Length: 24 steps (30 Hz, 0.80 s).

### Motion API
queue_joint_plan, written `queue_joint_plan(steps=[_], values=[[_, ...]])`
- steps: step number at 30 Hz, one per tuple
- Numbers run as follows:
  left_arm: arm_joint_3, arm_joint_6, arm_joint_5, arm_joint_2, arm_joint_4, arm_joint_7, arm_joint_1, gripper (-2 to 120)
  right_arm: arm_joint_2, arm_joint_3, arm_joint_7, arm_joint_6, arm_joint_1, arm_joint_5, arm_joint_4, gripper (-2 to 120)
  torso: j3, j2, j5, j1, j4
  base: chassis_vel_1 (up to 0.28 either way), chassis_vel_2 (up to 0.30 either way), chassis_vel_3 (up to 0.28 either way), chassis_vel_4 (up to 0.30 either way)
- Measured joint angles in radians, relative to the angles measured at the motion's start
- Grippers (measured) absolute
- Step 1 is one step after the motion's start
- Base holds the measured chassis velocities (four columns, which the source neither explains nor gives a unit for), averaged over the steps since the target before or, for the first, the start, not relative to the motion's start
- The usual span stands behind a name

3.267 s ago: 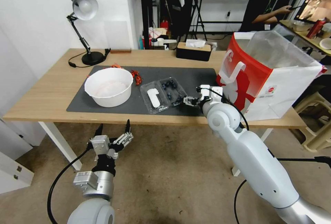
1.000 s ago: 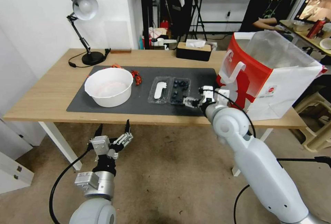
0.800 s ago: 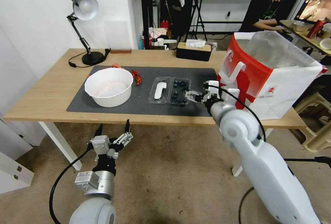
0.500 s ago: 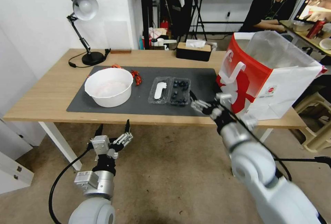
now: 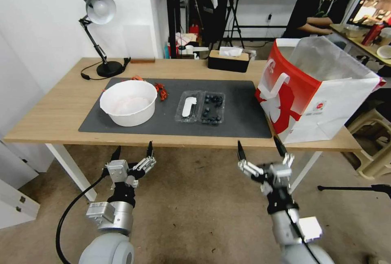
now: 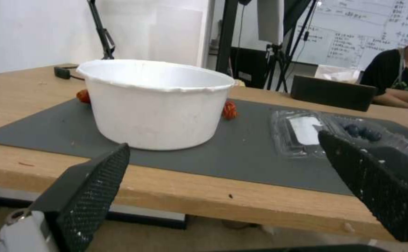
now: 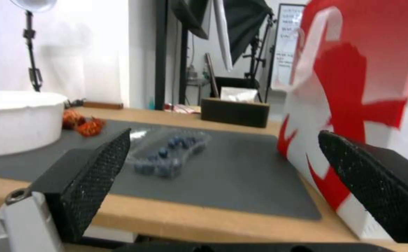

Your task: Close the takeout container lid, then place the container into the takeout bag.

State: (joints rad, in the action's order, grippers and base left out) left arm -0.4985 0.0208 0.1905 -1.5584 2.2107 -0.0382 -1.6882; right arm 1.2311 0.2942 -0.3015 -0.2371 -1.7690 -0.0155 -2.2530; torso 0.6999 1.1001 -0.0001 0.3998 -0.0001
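Open berry box on the mat, both grippers waiting in front of the tabletop edge.

The takeout container (image 5: 200,107) lies flat and open on the dark mat (image 5: 240,109), between the white bowl (image 5: 128,102) and the takeout bag (image 5: 321,89), its two halves side by side along the tabletop (image 5: 49,109). The lid (image 5: 188,106) (white sticker facing up) is the half toward the bowl; the blueberry half is toward the bag. Both grippers hang in front of and above the table edge, fingers spread wide and holding nothing. The right gripper (image 5: 260,154) looks a little nearer the berry half, while the left gripper (image 5: 133,151) sits more in front of the bowl, on the lid's side. The box is clear, thin plastic and will likely flex when pressed. The bag stands upright, mouth open, silvery inside.
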Motion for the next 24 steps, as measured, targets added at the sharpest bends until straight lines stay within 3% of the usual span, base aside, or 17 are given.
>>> queue_joint_plan(steps=[9,13,16,17,21,22,24], values=[[0.005,0.007,0.0,0.014,-0.011,-0.001,0.003,100,0.002,0.012,-0.011,-0.006,0.011,0.007,0.03,100,0.0,0.0,0.0001,0.0,0.0003,0.0,0.0,0.0,0.0],[0.022,0.035,0.023,0.053,-0.033,-0.008,0.021,100,0.0,0.019,-0.011,0.002,0.027,0.022,0.041,100,0.0,0.0,0.0001,0.0,0.0002,0.0,0.0,0.0,0.0],[0.065,0.094,0.169,0.151,-0.063,-0.025,0.071,100,-0.009,0.019,-0.01,0.012,0.055,0.045,0.061,100,0.0,0.0,0.0002,0.0,0.0004,0.0,0.0,0.0,0.0],[0.065,0.094,0.169,0.151,-0.063,-0.025,0.071,100,-0.009,0.019,-0.01,0.012,0.055,0.045,0.061,100,0.0,0.0,0.0002,0.0,0.0004,0.0,0.0,0.0,0.0],[0.146,0.097,0.47,0.279,-0.072,-0.034,0.179,100,-0.008,0.027,-0.009,0.015,0.061,0.061,0.078,100,0.0,0.0,0.0001,0.0,-0.0002,0.0,0.0,0.0,0.0],[0.146,0.097,0.47,0.279,-0.072,-0.034,0.179,100,-0.008,0.027,-0.009,0.015,0.061,0.061,0.078,100,0.0,0.0,0.0001,0.0,-0.0002,0.0,0.0,0.0,0.0],[0.189,0.071,0.644,0.333,-0.072,-0.044,0.228,100,-0.004,0.031,-0.008,0.015,0.062,0.064,0.087,100,0.0,0.0,-0.0001,0.0,0.0,0.0,0.0,0.0,0.0]])
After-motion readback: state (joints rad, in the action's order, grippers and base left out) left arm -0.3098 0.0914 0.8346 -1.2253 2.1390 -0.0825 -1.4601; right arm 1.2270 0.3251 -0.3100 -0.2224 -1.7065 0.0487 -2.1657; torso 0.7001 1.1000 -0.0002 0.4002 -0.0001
